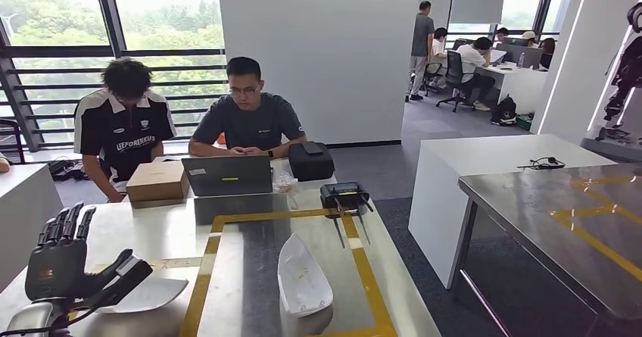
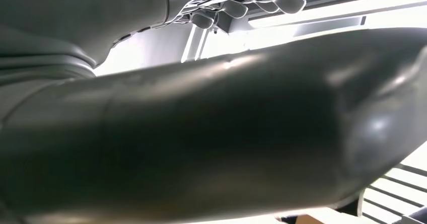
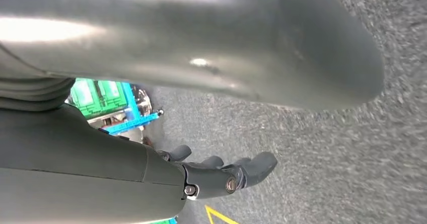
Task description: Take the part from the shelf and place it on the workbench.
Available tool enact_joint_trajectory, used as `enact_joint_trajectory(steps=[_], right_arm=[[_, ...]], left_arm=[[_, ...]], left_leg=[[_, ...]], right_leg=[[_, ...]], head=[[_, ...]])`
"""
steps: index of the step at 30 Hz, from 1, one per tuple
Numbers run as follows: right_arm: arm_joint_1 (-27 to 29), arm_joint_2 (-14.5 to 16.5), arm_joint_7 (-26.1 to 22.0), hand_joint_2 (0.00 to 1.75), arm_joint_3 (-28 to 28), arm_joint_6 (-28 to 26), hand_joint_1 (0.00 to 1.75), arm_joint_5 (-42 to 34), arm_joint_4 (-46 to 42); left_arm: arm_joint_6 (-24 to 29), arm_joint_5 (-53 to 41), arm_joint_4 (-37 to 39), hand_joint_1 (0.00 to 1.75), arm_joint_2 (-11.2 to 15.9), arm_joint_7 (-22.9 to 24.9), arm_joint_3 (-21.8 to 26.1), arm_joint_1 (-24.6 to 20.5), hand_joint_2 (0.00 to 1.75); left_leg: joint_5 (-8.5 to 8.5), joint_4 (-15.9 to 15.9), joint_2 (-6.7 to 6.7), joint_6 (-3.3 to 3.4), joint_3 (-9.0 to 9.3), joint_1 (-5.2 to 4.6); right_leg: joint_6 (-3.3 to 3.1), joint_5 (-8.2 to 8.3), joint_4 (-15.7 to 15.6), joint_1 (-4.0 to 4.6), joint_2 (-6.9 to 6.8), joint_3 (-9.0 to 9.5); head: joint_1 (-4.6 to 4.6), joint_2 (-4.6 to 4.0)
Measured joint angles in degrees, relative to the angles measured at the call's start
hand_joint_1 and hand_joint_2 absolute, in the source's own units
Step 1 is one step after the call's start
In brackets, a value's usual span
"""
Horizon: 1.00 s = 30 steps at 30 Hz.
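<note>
Left hand [image 1: 72,265] is up at the near left corner of the workbench [image 1: 166,235], fingers spread, holding nothing. White part [image 1: 303,276] already lies inside the yellow tape square, well to that hand's right, its long axis running away from the robot. Right hand [image 3: 221,176] hangs over the floor, fingers loosely apart

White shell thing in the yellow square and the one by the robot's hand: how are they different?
The white shell sits inside the yellow tape frame; the other part lies outside it, to the left. The white shell bulges up, curved; the other part is curved too. The left hand is beside the other part, away from the white shell. Both are pale and lie on the same steel table.
</note>
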Motion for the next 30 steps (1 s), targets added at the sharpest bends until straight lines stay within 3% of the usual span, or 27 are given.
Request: enact_joint_trajectory(steps=[1, 2, 3, 5, 7, 10, 11, 13, 15, 16, 17, 18, 20, 22, 26, 28, 30], right_arm=[[0.0, 0.0, 0.0, 0.0, -0.1, 0.0, 0.0, -0.1, 0.0], [0.0, 0.0, 0.0, 0.0, -0.2, 0.0, 0.0, -0.2, 0.0], [-0.1, 0.0, 0.0, 0.0, -0.3, -0.1, 0.0, -0.3, 0.0], [-0.2, 0.0, 0.0, 0.0, -0.3, -0.2, 0.0, -0.3, 0.0], [-0.3, 0.0, 0.0, 0.0, -0.4, -0.4, 0.0, -0.3, -0.1], [-0.3, 0.0, 0.0, 0.0, -0.4, -0.5, 0.0, -0.1, -0.1], [-0.4, 0.0, 0.0, 0.0, -0.4, -0.5, 0.0, -0.1, -0.1], [-0.4, 0.1, 0.0, 0.0, -0.5, -0.5, 0.0, 0.0, -0.1], [-0.4, 0.1, 0.0, 0.0, -0.6, -0.4, 0.0, -0.1, -0.1], [-0.4, 0.2, 0.0, 0.0, -0.7, -0.4, 0.0, -0.1, -0.1], [-0.4, 0.2, 0.0, 0.0, -0.8, -0.4, 0.0, -0.1, -0.1], [-0.4, 0.2, 0.0, 0.0, -0.9, -0.4, 0.0, -0.1, -0.1], [-0.4, 0.2, 0.0, 0.0, -1.0, -0.4, 0.0, -0.2, -0.1], [-0.4, 0.1, 0.0, 0.0, -1.1, -0.4, 0.0, -0.2, -0.1], [-0.2, 0.2, 0.0, 0.0, -1.2, -0.4, 0.0, -0.3, -0.1], [-0.1, 0.2, 0.0, 0.0, -1.2, -0.4, 0.0, -0.3, -0.1], [-0.1, 0.2, 0.0, 0.0, -1.2, -0.4, 0.0, -0.3, -0.1]], left_arm=[[-0.1, -0.1, 0.0, 0.0, -0.3, 0.0, 0.0, -0.1, 0.0], [-0.2, -0.2, -0.1, 0.0, -0.6, 0.0, 0.0, -0.2, 0.0], [-0.2, -0.3, -0.1, 0.0, -0.8, 0.1, 0.0, -0.3, 0.0], [-0.2, -0.7, -0.3, 0.0, -1.3, 0.2, 0.0, -0.7, 0.0], [-0.2, -1.0, -0.4, 0.0, -1.7, 0.5, 0.0, -1.3, 0.0], [0.1, -1.3, -0.6, 0.0, -2.1, 0.7, -0.1, -1.6, 0.0], [0.2, -1.3, -0.6, 0.0, -2.1, 0.6, -0.1, -1.7, 0.0], [0.5, -1.4, -0.7, 0.0, -2.2, 0.6, -0.1, -1.8, 0.0], [0.6, -1.7, -0.7, 0.0, -2.2, 0.5, -0.1, -1.9, 0.0], [0.6, -1.9, -0.7, 0.0, -2.3, 0.5, -0.2, -1.9, 0.0], [0.6, -2.1, -0.7, 0.0, -2.3, 0.5, -0.2, -1.9, 0.0], [0.6, -2.2, -0.7, 0.0, -2.4, 0.5, -0.3, -1.9, 0.0], [0.6, -2.4, -0.9, 0.0, -2.6, 0.5, -0.4, -2.1, 0.0], [0.6, -2.7, -1.2, 0.0, -2.8, 0.5, -0.6, -2.4, 0.0], [0.6, -3.0, -1.3, 0.0, -3.3, 0.3, -0.8, -2.5, 0.0], [0.5, -3.0, -1.4, 0.0, -3.6, 0.1, -0.9, -2.7, 0.0], [0.5, -3.0, -1.5, 0.0, -3.7, -0.1, -1.1, -2.8, 0.0]], left_leg=[[0.29, 0.1, 0.02, 0.08, -0.45, -0.11], [0.58, 0.1, 0.03, 0.14, -0.88, -0.22], [0.87, 0.2, 0.03, 0.13, -1.26, -0.33], [1.47, 0.3, 0.05, -0.05, -1.92, -0.53], [2.14, 0.2, 0.11, -0.5, -2.24, -0.58], [3.17, -0.3, 0.16, -1.39, -2.57, -0.59], [2.63, 0.0, 0.05, -1.71, -2.93, -0.62], [-1.14, 4.0, -0.2, -2.4, -4.44, -0.43], [-5.85, 11.3, -0.31, -3.13, -6.31, 0.01], [-6.93, 13.9, -0.31, -3.42, -6.66, 0.25], [-7.12, 15.1, -0.3, -3.68, -6.33, 0.49], [-6.22, 14.0, -0.29, -3.92, -4.78, 0.73], [-4.31, 6.8, -0.33, -4.43, 0.46, 1.01], [-3.85, 1.2, -0.61, -4.14, 4.08, 0.76], [-3.1, 0.3, -0.76, -1.93, 3.3, 0.33], [-2.08, 0.1, -0.58, -0.75, 2.28, 0.47], [-1.04, 0.1, -0.46, -0.12, 1.03, 0.33]], right_leg=[[0.05, -0.77, 2.2, 0.02, 0.0, -0.51], [-0.03, -0.44, 2.3, 0.06, -0.01, 0.06], [-0.23, 0.81, 0.0, 0.15, -0.01, 1.81], [-1.08, 3.41, -8.2, 0.56, -0.03, 7.02], [-2.03, 4.66, -13.3, 1.04, -0.07, 9.82], [-3.06, 5.86, -14.6, 1.0, -0.1, 9.51], [-3.44, 6.48, -15.0, 0.77, -0.15, 9.29], [-3.91, 7.76, -15.7, 0.3, -0.29, 8.59], [-3.98, 8.63, -15.6, 0.16, -0.31, 7.45], [-3.88, 8.98, -15.4, 0.08, -0.31, 6.84], [-3.74, 9.3, -15.2, 0.0, -0.31, 6.25], [-3.53, 9.61, -15.0, -0.16, -0.31, 5.65], [-2.94, 10.12, -14.4, -0.57, -0.29, 4.54], [-2.12, 10.69, -13.9, -0.81, -0.2, 3.68], [-0.48, 11.81, -14.1, -0.89, 0.03, 2.83], [-0.01, 8.79, -11.2, -0.87, -0.06, 1.58], [0.11, 3.4, -4.0, -0.68, -0.15, -0.65]], head=[[0.0, 0.0], [0.0, 0.0], [0.01, 0.0], [0.03, 0.0], [0.05, 0.0], [0.08, 0.0], [0.04, 0.0], [-0.03, 0.0], [-0.07, 0.0], [-0.07, 0.0], [-0.07, 0.0], [-0.05, 0.0], [-0.05, 0.0], [-0.02, 0.0], [0.16, 0.0], [0.22, 0.0], [0.27, 0.0]])
